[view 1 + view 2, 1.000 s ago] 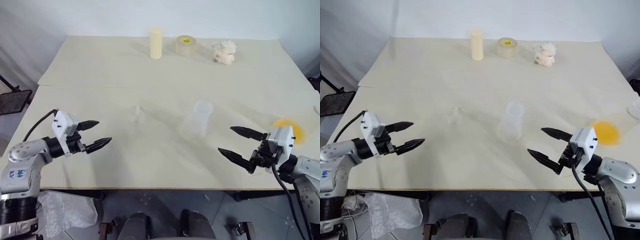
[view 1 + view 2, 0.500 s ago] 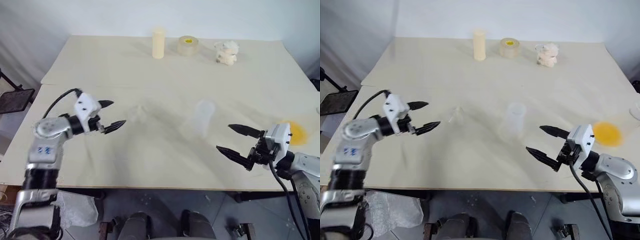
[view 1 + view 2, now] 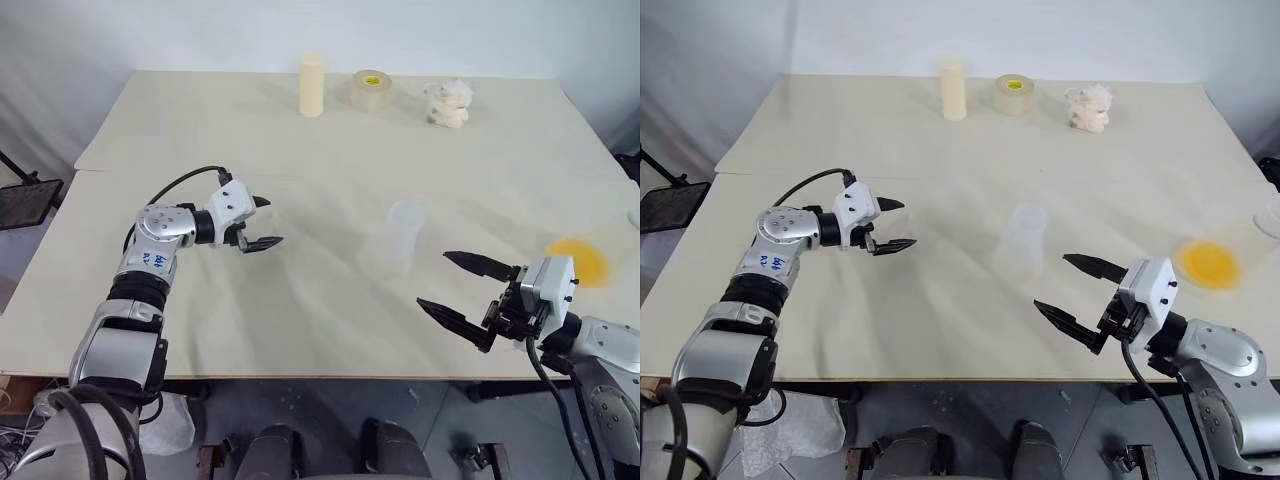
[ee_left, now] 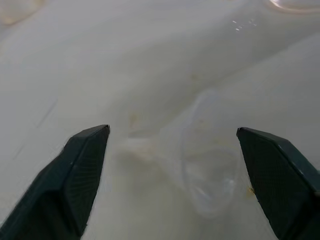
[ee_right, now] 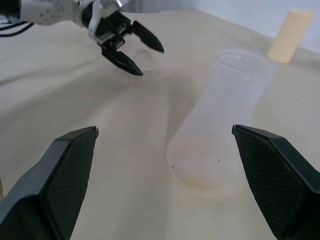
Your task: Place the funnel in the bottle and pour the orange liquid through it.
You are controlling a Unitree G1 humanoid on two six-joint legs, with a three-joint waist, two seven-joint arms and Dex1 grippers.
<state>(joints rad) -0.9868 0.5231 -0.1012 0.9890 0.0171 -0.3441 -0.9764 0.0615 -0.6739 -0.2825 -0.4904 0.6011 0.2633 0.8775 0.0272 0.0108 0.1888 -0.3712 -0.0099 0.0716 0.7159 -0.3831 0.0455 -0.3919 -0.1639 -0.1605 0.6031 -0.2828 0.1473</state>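
Observation:
The funnel [image 4: 200, 165], a small see-through cone, lies on its side on the cream table [image 3: 300, 320], left of the middle. My left gripper [image 3: 268, 221] is open, with one finger on each side of the funnel and a gap to both. The bottle [image 3: 400, 238], tall and clear, stands upright near the table's middle. The orange liquid [image 3: 578, 262] shows through clear plastic at the right edge. My right gripper [image 3: 434, 279] is open and holds nothing. It hovers near the front edge, in front and to the right of the bottle [image 5: 225, 115].
A cream cylinder [image 3: 312, 85], a clear tape roll with a yellow centre [image 3: 371, 89] and a fluffy white lump [image 3: 446, 104] stand along the far edge. The rim of the orange liquid's clear container shows at the right edge. A seam crosses the table's left part.
My left arm has swung forward and to the right, from the front left edge to the funnel, and its wrist has rolled. The right gripper has drifted slightly left.

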